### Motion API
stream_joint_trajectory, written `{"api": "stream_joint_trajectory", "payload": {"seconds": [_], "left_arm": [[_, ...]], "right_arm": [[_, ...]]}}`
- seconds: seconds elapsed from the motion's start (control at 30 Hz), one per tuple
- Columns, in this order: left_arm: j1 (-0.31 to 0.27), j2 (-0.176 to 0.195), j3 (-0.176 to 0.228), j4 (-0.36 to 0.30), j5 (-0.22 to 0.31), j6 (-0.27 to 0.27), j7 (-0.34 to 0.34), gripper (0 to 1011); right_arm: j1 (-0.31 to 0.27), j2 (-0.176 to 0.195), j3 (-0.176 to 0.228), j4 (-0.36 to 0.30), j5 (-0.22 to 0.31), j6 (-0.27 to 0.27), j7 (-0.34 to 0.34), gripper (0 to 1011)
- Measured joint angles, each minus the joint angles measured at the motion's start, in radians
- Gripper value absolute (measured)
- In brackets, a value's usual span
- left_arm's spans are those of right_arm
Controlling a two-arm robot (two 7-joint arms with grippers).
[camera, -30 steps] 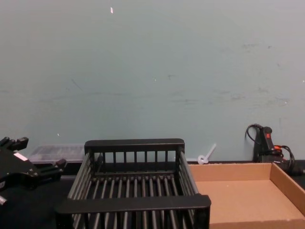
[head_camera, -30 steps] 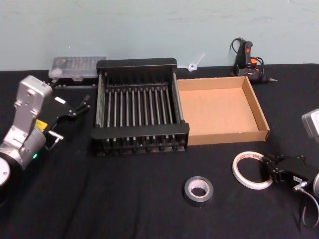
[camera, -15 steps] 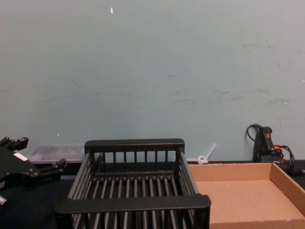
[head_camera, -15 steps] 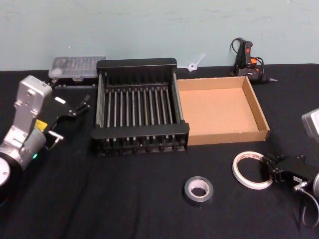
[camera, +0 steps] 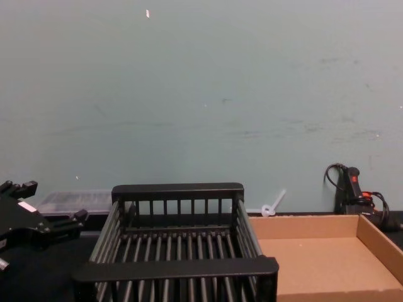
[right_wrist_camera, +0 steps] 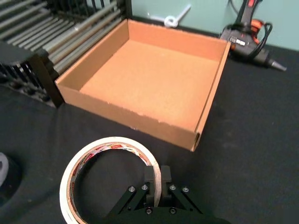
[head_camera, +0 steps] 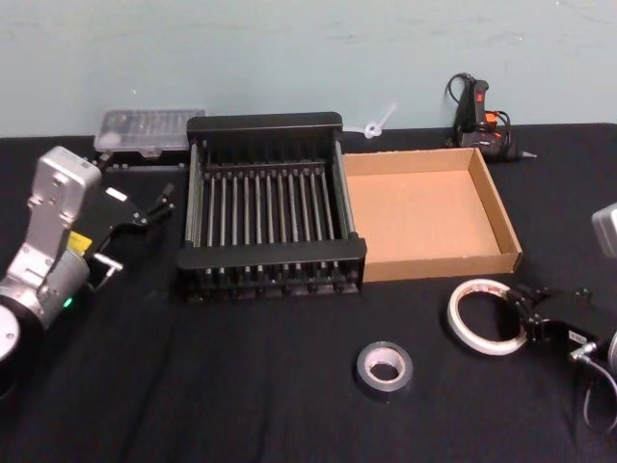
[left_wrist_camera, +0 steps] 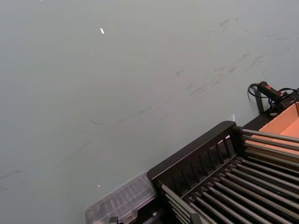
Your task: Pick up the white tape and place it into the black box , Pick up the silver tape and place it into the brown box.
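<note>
white tape [right_wrist_camera: 110,178] clamped in right end effector [right_wrist_camera: 157,183]

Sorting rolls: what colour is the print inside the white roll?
Red and green marks on the flat white tape roll's inner ring, clearest in the right wrist view.

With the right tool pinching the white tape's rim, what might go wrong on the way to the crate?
The right tool grips only one thin edge of the white tape, so the roll may swing or slip out. Its path to the black box passes the brown box; a low carry could snag that wall.
</note>
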Motion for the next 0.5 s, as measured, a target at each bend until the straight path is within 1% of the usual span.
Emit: {"api": "stream_joint_trajectory", "payload": {"seconds": [0.33, 0.5], "left_arm": [[0.0, 0.0, 0.0, 0.0, 0.0, 0.0, 0.0, 1001], [0.0, 0.0, 0.0, 0.0, 0.0, 0.0, 0.0, 1002]], "right_arm": [[-0.001, -0.007, 0.021, -0.024, 0.004, -0.036, 0.001, 92], [0.012, -0.014, 0.026, -0.033, 0.005, -0.059, 0.004, 92]]}}
